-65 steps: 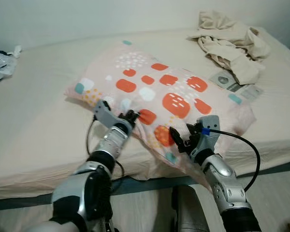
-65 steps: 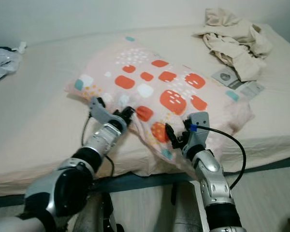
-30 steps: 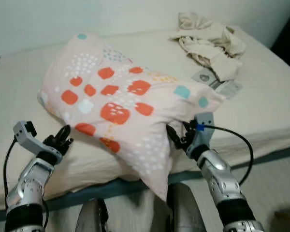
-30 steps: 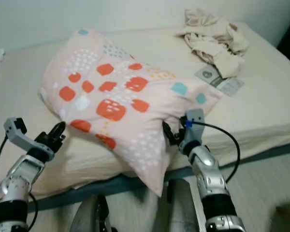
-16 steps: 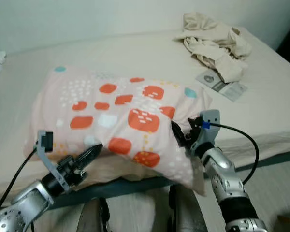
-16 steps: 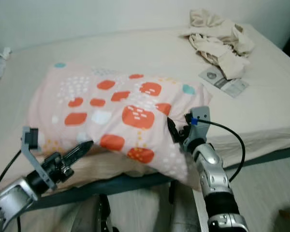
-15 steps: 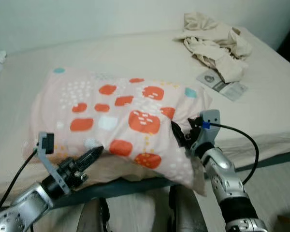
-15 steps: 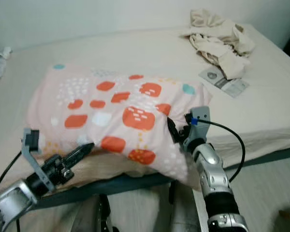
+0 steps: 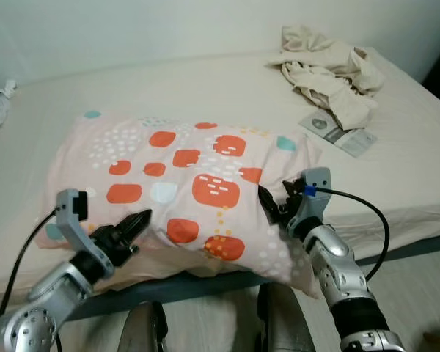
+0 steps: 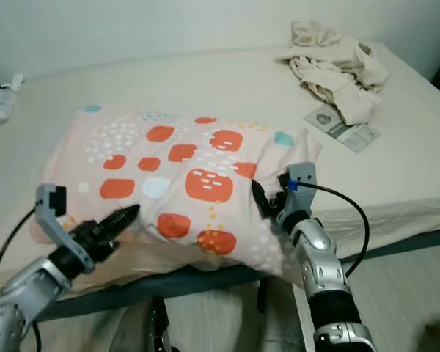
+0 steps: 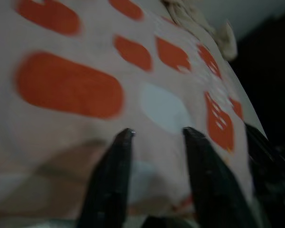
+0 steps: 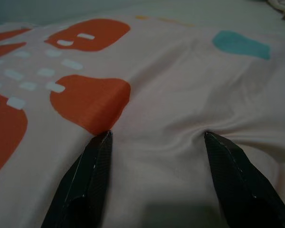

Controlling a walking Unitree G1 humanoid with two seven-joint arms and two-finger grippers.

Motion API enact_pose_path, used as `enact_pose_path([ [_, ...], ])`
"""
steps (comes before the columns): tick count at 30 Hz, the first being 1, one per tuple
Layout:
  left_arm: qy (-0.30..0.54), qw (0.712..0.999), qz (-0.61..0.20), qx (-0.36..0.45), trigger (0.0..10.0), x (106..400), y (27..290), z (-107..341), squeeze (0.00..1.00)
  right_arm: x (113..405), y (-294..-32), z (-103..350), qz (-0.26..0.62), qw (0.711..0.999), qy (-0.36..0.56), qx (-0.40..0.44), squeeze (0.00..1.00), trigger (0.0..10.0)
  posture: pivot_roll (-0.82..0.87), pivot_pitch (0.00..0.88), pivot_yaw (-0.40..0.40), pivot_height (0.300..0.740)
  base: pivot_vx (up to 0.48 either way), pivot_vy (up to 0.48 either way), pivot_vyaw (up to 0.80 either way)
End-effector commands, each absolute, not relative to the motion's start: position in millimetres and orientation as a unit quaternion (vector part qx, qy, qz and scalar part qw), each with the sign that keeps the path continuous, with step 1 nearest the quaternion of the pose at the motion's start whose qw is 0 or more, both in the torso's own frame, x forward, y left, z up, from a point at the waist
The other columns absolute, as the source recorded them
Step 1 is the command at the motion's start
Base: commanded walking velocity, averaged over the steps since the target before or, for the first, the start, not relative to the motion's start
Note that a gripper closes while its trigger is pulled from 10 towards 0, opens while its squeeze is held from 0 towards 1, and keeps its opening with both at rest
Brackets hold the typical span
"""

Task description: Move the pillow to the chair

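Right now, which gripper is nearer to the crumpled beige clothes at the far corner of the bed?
Right. The right gripper presses into the pillow's near edge on the side below the beige clothes; the left gripper is at the pillow's opposite near corner, farther away.

Pillow (image 9: 198, 183) overhung the bed's (image 9: 396, 176) front edge, hiding the mattress under it. Left wrist view was blurred; left gripper (image 11: 154, 135) fingertip contact was unclear. Print on the flat packets (image 9: 337, 133) near the bed's right edge was too small to read.
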State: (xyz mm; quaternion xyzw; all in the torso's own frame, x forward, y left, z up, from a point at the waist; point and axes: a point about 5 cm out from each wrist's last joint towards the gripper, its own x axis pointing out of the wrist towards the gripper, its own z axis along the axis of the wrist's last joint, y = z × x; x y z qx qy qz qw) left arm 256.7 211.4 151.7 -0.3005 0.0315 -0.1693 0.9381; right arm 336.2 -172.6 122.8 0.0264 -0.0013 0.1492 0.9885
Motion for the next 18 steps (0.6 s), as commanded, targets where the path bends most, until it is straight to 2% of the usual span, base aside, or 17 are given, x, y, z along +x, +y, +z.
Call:
enact_pose_path([
  [1, 0.032, 0.939, -0.139, -0.313, 10.0, 257.5, 221.3, 147.4, 1.00, 333.2, -173.6, 119.0, 0.146, 0.989, 0.000, 0.034, 0.00, 10.0, -0.04, 0.172, 0.043, 0.592, 0.000, 0.000, 0.00],
  [2, 0.029, 0.938, -0.136, -0.316, 10.0, 258.5, 222.1, 148.0, 0.00, 333.3, -174.3, 119.2, 0.144, 0.989, -0.001, 0.036, 0.00, 10.0, -0.04, 0.172, 0.043, 0.592, 0.000, 0.000, 0.00],
  [6, 0.017, 0.943, -0.095, -0.319, 10.0, 265.9, 234.6, 148.5, 0.00, 331.5, -178.2, 120.2, 0.138, 0.989, -0.002, 0.051, 0.00, 10.0, -0.04, 0.165, 0.040, 0.592, 0.000, 0.000, 0.00],
  [7, 0.020, 0.952, -0.050, -0.301, 10.0, 271.2, 246.9, 144.2, 0.00, 328.1, -182.4, 118.8, 0.132, 0.990, 0.006, 0.054, 0.00, 10.0, -0.03, 0.160, 0.034, 0.592, 0.000, 0.000, 0.00],
  [8, 0.042, 0.967, 0.024, -0.248, 10.0, 277.8, 266.4, 133.8, 0.00, 320.9, -193.9, 110.8, 0.103, 0.993, 0.036, 0.048, 0.00, 10.0, -0.04, 0.158, 0.031, 0.592, 0.000, 0.000, 0.00],
  [12, 0.043, 0.970, 0.049, -0.232, 10.0, 280.2, 274.1, 130.3, 0.00, 316.3, -205.6, 103.3, 0.059, 0.995, 0.055, 0.054, 0.00, 10.0, -0.04, 0.157, 0.029, 0.592, 0.000, 0.000, 0.00],
  [15, 0.036, 0.972, 0.080, -0.220, 10.0, 286.5, 280.8, 128.5, 0.00, 309.9, -226.2, 83.1, -0.021, 0.989, 0.090, 0.118, 0.00, 10.0, -0.04, 0.155, 0.026, 0.592, 0.000, 0.000, 0.00],
  [17, 0.027, 0.975, 0.091, -0.203, 10.0, 291.3, 281.3, 130.6, 0.00, 309.7, -226.9, 73.2, -0.033, 0.981, 0.103, 0.161, 0.01, 10.0, -0.04, 0.148, 0.022, 0.592, 0.000, 0.000, 0.00],
  [18, 0.027, 0.976, 0.097, -0.194, 10.0, 293.2, 282.2, 131.0, 0.00, 310.8, -224.3, 70.8, -0.031, 0.980, 0.106, 0.166, 0.06, 10.0, -0.04, 0.144, 0.018, 0.592, 0.000, 0.000, 0.00],
])
